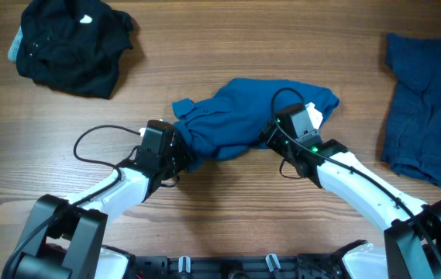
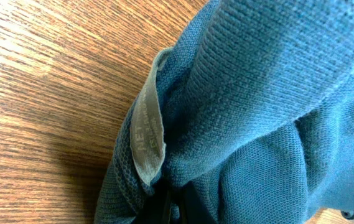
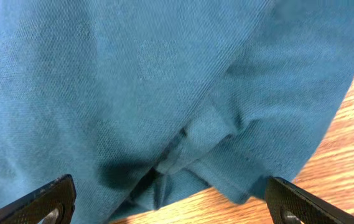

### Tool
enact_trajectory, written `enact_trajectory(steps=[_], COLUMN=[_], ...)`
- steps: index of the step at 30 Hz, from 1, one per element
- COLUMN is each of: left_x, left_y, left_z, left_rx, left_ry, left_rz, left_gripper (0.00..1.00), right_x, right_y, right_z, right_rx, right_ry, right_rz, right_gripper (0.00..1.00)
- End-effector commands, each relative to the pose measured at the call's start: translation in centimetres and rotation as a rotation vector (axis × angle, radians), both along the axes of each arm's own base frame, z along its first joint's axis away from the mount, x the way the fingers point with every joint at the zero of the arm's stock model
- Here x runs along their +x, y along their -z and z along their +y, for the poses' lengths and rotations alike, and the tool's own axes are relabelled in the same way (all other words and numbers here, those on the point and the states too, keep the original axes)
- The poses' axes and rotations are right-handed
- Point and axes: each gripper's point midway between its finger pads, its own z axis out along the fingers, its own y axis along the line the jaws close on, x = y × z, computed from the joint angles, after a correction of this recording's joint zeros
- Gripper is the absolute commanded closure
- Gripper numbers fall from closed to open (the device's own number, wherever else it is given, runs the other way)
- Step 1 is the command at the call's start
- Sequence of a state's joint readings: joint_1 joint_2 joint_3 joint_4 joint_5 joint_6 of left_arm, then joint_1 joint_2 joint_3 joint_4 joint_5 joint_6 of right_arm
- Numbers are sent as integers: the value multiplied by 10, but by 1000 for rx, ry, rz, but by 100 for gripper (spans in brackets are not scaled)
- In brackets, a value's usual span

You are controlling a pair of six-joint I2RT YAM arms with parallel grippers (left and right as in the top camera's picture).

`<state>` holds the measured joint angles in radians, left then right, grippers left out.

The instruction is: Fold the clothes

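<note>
The medium-blue polo shirt [image 1: 243, 112] lies crumpled in the middle of the wooden table. My left gripper [image 1: 183, 151] is at its lower left edge, shut on a bunch of the knit cloth. In the left wrist view the dark jaws [image 2: 173, 205] pinch the shirt [image 2: 257, 93] just below a pale sewn-in label [image 2: 147, 134]. My right gripper [image 1: 270, 132] stands open at the shirt's lower right side. In the right wrist view its two black fingers [image 3: 46, 199] are spread wide at either side of a hem fold of the shirt [image 3: 164, 81], holding nothing.
A black garment [image 1: 73, 43] is heaped at the back left. A darker dull-blue garment [image 1: 429, 108] lies spread at the right edge. Bare wooden tabletop [image 1: 243, 201] shows between the two arms, and cables loop beside each wrist.
</note>
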<state>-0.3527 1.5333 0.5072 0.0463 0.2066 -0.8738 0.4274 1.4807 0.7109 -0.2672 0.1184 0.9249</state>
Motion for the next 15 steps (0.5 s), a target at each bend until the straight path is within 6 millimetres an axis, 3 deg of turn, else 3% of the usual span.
enact_trajectory(steps=[1, 5, 11, 15], left_x=[-2, -3, -2, -2], left_y=[8, 8, 8, 8], left_z=[2, 2, 2, 2], left_rx=[19, 18, 18, 18], left_ry=[-7, -7, -7, -7], left_rz=[24, 24, 24, 24], left_gripper=[96, 96, 96, 96], right_x=[5, 1, 0, 6], right_y=[1, 6, 6, 2], right_z=[-21, -36, -30, -16], right_rx=[-71, -82, -85, -15], right_ry=[11, 46, -36, -67], right_rz=[-7, 31, 32, 8], right_gripper=[8, 23, 21, 22])
